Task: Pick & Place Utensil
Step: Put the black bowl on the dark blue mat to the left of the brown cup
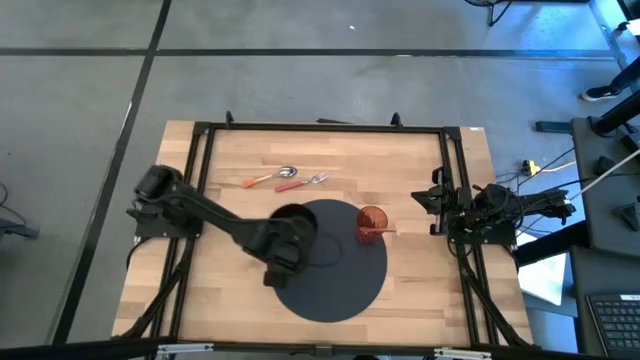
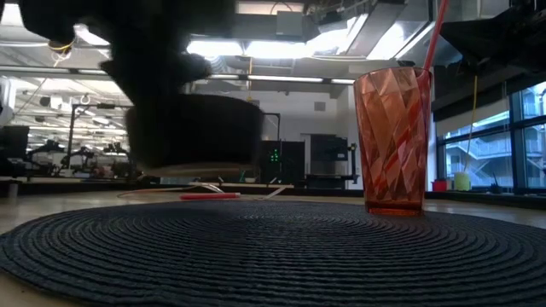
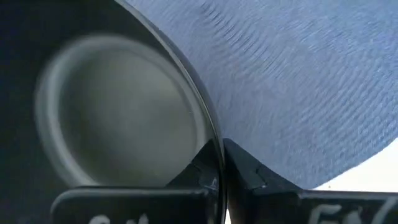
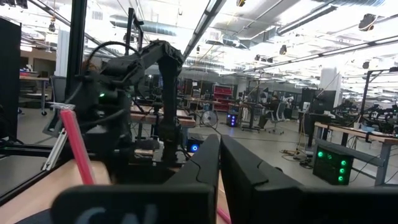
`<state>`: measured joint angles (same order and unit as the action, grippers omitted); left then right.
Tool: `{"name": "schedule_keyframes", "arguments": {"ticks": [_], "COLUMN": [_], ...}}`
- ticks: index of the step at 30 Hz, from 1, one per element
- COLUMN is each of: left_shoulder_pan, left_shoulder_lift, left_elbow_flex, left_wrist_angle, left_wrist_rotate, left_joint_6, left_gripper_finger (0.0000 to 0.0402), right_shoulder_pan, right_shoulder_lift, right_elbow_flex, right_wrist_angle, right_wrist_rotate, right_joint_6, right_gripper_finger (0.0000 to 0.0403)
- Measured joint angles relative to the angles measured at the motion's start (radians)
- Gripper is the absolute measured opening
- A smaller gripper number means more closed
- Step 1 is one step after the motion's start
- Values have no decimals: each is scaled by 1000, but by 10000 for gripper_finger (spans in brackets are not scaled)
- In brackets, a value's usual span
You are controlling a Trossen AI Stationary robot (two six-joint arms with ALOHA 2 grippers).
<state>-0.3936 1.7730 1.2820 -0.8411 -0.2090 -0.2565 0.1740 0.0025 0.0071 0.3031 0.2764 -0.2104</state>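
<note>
The left gripper [image 1: 290,232] has its jaws clamped on the rim of a dark bowl [image 2: 194,132], held just clear of the round woven placemat [image 1: 340,295] near the middle of the desk [image 1: 240,155]. The right gripper [image 4: 219,163] waits at the right edge, jaws together.

The utensils lie untouched toward the far edge: a spoon [image 1: 270,178] with an orange handle, a fork [image 1: 302,182] with a red one, close side by side.

The risk I see is the thin rim pinch. The bowl looks smooth and hard, so it could twist or slip in the jaws if swung quickly. The faceted orange tumbler [image 2: 392,141] stands just beside it on the mat, tall and narrow, with a red straw [image 2: 435,34] poking out; a careless sweep could tip it.

The mat is coiled and ribbed, so it should hold things well; the desk is pale wood planking, slicker for the slim utensils.
</note>
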Motion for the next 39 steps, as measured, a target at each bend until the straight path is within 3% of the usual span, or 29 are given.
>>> {"name": "schedule_keyframes", "arguments": {"ticks": [7,21,32,39], "left_shoulder_pan": [17,-5,-5,-18], "left_shoulder_lift": [126,223,398,425], "left_elbow_flex": [160,272,491,516], "left_wrist_angle": [3,74,-57,-58], "left_wrist_rotate": [12,59,71,73], "left_joint_6": [187,166,217,199], "left_gripper_finger": [4,3,3,3], "right_shoulder_pan": [0,0,0,0], "right_shoulder_lift": [0,0,0,0], "right_elbow_flex": [0,0,0,0], "right_wrist_angle": [0,-1,-1,-1], "right_wrist_rotate": [1,0,0,0], "right_joint_6": [-3,-3,-3,-3], "right_gripper_finger": [16,16,16,16]}}
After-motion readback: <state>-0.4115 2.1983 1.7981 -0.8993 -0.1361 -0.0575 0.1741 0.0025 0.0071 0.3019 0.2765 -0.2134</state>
